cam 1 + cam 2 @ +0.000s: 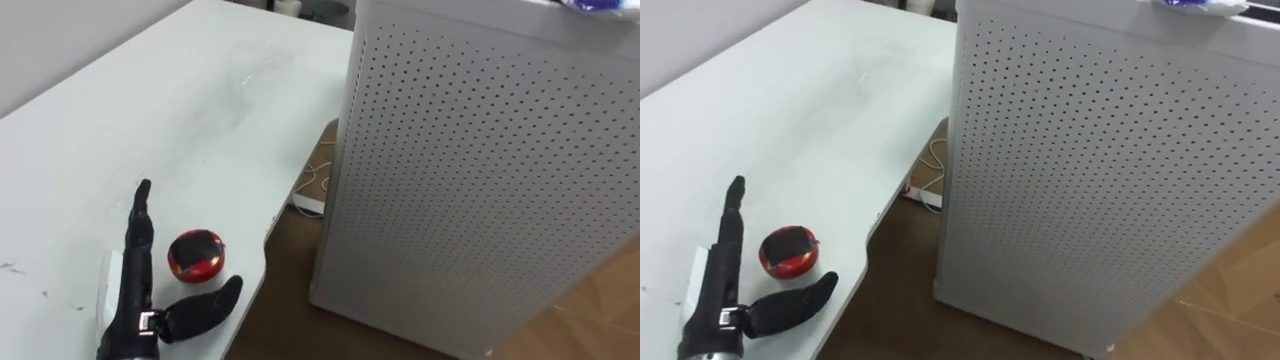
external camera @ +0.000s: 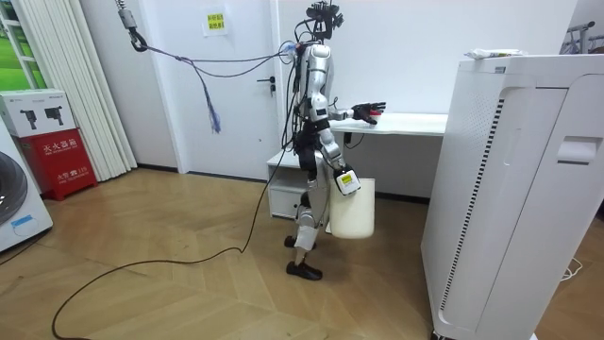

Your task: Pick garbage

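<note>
Left eye view, desk editor asks: what could spoil this pick?

Me: The red round piece of garbage point(image 1: 196, 254) sits close to the curved edge of the white table point(image 1: 150, 100). My left hand point(image 1: 130, 310) is open, with nothing pinched. If my thumb point(image 1: 205, 305) sweeps in before the fingers point(image 1: 141, 205) close, I judge it could nudge the piece off the edge to the brown floor point(image 1: 290, 300), next to the perforated white cabinet point(image 1: 480, 180). It looks smooth and rounded, so a shallow grip might also squirt it out sideways.

Editor: And where is it relative to your fingers?

Me: It lies in the open fork of my hand. My fingers are straight and held together on its left, pointing away from me. My thumb is splayed out just in front of it, on my side. I cannot tell whether the piece touches the fingers; it is just beside them. From the room view, I stand at the table with that arm out over it. My right hand point(image 2: 346, 181) hangs low at a pale bin point(image 2: 354, 212), and I cannot tell how it holds it.
</note>
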